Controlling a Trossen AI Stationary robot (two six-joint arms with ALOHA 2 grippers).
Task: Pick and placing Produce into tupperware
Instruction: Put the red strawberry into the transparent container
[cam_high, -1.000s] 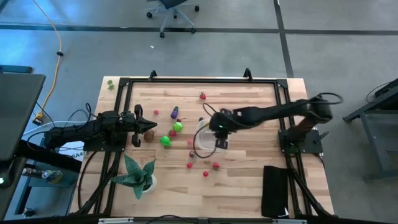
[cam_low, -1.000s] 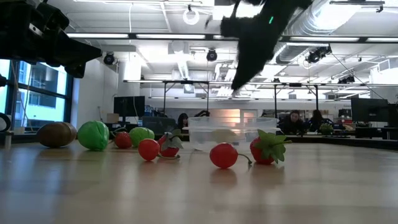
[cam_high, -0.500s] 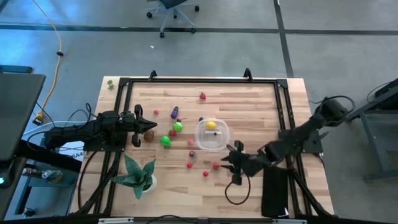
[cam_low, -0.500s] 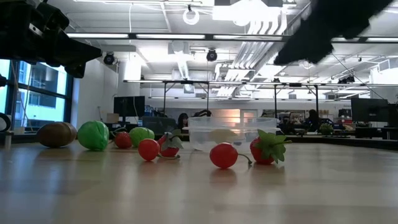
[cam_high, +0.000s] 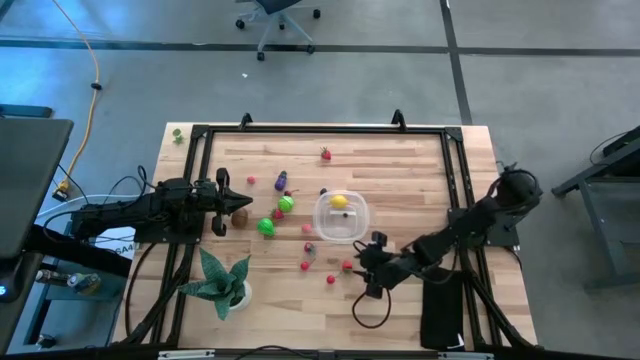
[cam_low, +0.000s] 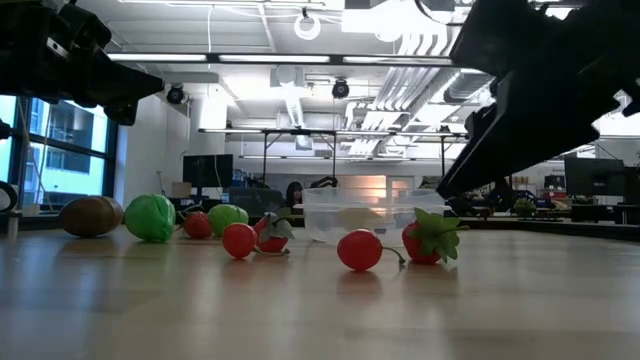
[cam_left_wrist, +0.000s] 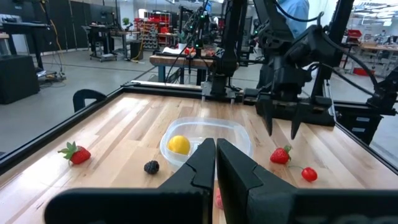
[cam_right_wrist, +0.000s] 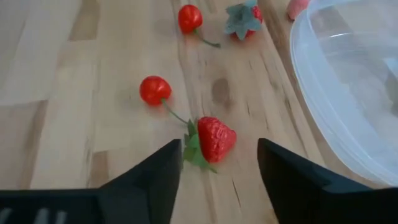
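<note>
My right gripper (cam_high: 366, 268) (cam_right_wrist: 219, 155) is open and hovers over the near middle of the table. Its fingers stand either side of a red strawberry (cam_right_wrist: 214, 138) (cam_high: 347, 265) that lies on the wood, touching nothing. The clear tupperware (cam_high: 340, 217) (cam_left_wrist: 231, 132) (cam_low: 372, 214) sits mid-table with a yellow fruit (cam_high: 339, 201) (cam_left_wrist: 179, 144) inside. Red cherries (cam_right_wrist: 154, 89) and other small produce (cam_high: 267, 227) lie scattered to its left and near side. My left gripper (cam_high: 222, 205) (cam_left_wrist: 215, 163) is shut and waits at the table's left, beside a brown fruit (cam_high: 240, 213).
A spiky green potted plant (cam_high: 222, 282) stands near the table's near left corner. A black pad (cam_high: 441, 305) lies at the near right. A black frame (cam_high: 320, 130) runs round the table. Another strawberry (cam_high: 325, 154) lies near the far edge. People and desks show in the room behind.
My right gripper has left its place over the tupperware and swung toward the table's near edge, coming down close to the strawberry. With the arm gone, the yellow fruit shows inside the tupperware. The left arm has kept still.
</note>
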